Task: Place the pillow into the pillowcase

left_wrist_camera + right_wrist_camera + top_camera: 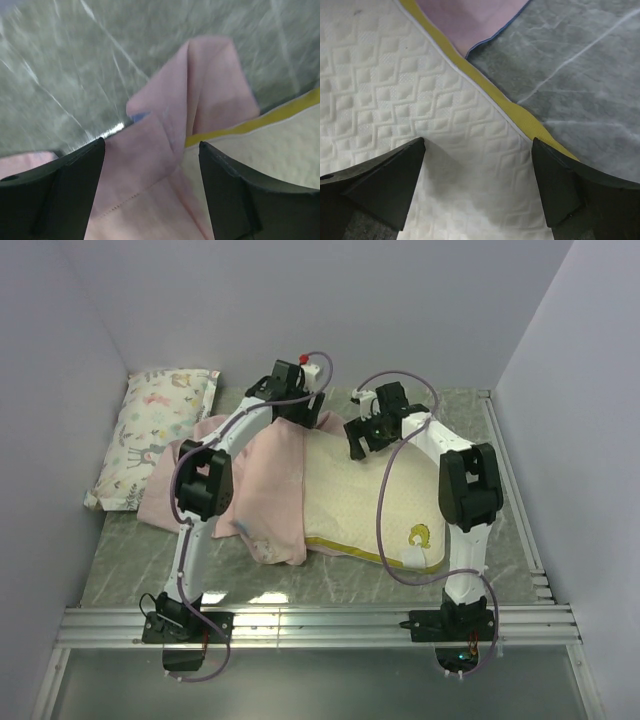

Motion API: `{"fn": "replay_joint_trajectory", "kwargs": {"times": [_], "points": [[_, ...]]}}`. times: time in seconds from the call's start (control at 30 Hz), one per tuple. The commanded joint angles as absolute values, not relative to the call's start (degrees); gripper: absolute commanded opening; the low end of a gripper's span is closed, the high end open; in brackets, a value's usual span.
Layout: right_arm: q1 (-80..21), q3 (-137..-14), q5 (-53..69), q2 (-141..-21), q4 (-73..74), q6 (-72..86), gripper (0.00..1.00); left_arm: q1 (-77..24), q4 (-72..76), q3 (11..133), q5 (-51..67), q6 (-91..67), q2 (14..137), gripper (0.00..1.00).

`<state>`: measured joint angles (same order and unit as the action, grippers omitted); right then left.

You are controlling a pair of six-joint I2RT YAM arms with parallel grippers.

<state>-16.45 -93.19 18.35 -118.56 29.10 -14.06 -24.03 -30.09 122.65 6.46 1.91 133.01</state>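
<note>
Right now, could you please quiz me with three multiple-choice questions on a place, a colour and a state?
1. Where is the printed white pillow? A) far left of the table B) near right corner C) between the arms
2. Side band of the cream pillow: A) blue B) yellow C) green
3. The cream pillow is inside the pink pillowcase: A) wholly B) partly C) not at all
Answers: A, it lies in the far left corner; B, yellow shows in both wrist views; B, pink fabric covers only its left part.
</note>
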Motion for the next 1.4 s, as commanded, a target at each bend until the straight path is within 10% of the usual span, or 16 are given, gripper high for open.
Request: {"fn": "replay_joint_trajectory", "kwargs": {"times": [0.0,0.1,0.23,0.37,0.43,1.37], "points": [[-16.26,-95.80,24.08,-119.18,32.61,-17.84,0.92,-24.35,-30.15,120.17,6.41,2.64,129.04,0.81],[-16.35,-94.05,25.05,-119.01,32.08,-18.19,0.84,-24.35,-29.18,114.53,7.47,2.73,126.75,0.80],[-16.26,-94.04,28.03,-119.27,32.52,-18.19,0.46,-24.35,-29.79,111.71,8.09,2.64,126.74,0.68],[-16.79,-95.71,31.64,-120.32,34.89,-18.72,0.00,-24.08,-28.65,112.76,9.75,0.80,127.44,0.20],[-17.31,-95.28,33.13,-119.97,34.46,-18.02,0.00,-24.17,-29.00,114.68,14.66,0.44,127.88,0.00],[-23.99,-81.74,40.25,-99.50,15.65,-7.39,0.00,-35.76,-6.51,107.66,39.11,-32.77,122.96,0.00]]}}
